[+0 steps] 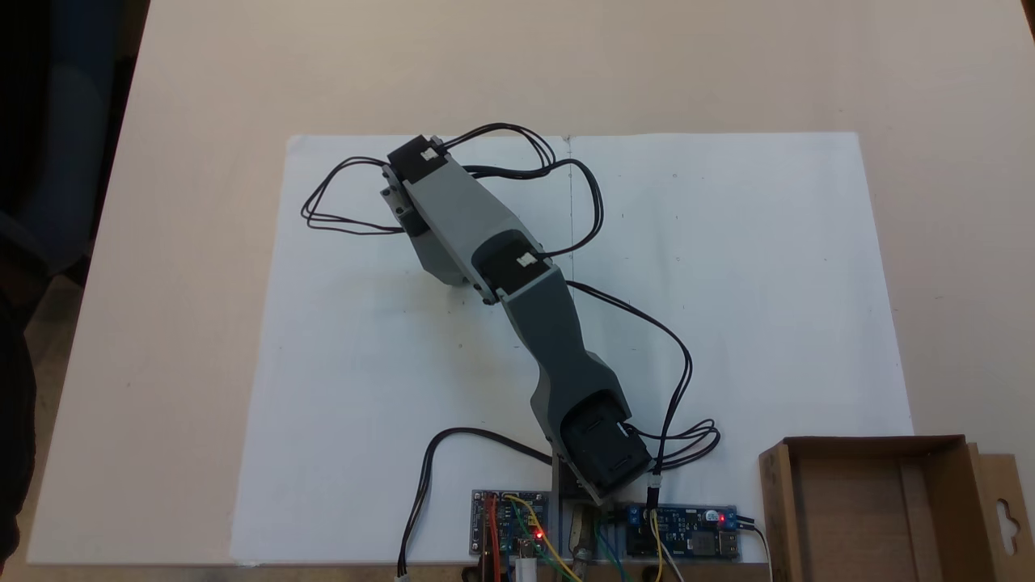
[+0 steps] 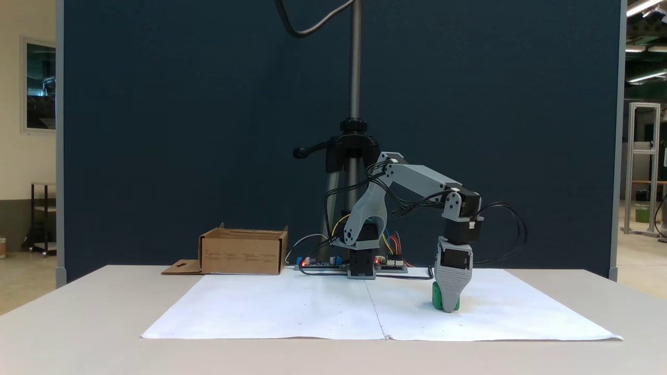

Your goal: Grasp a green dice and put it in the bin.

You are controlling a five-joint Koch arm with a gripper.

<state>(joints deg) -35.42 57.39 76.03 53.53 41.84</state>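
The green dice (image 2: 436,298) rests on the white paper (image 2: 292,307), right of the arm's base in a fixed view. My gripper (image 2: 449,308) points straight down at it, with a grey jaw standing in front of the cube so that green shows on both sides. The jaws line up one behind the other, so their state is unclear. From above, the grey arm (image 1: 465,226) reaches toward the far left and covers what lies beneath it. The bin (image 1: 780,501), a shallow brown cardboard box (image 2: 242,252), stands beside the base.
Circuit boards (image 1: 513,533) with lit red LEDs and loose wires sit by the arm's base. Black cables (image 1: 348,194) loop around the wrist. A tripod (image 2: 354,151) rises behind the base. The bin's flap (image 1: 1007,509) with its hang-hole lies flat at the box's side.
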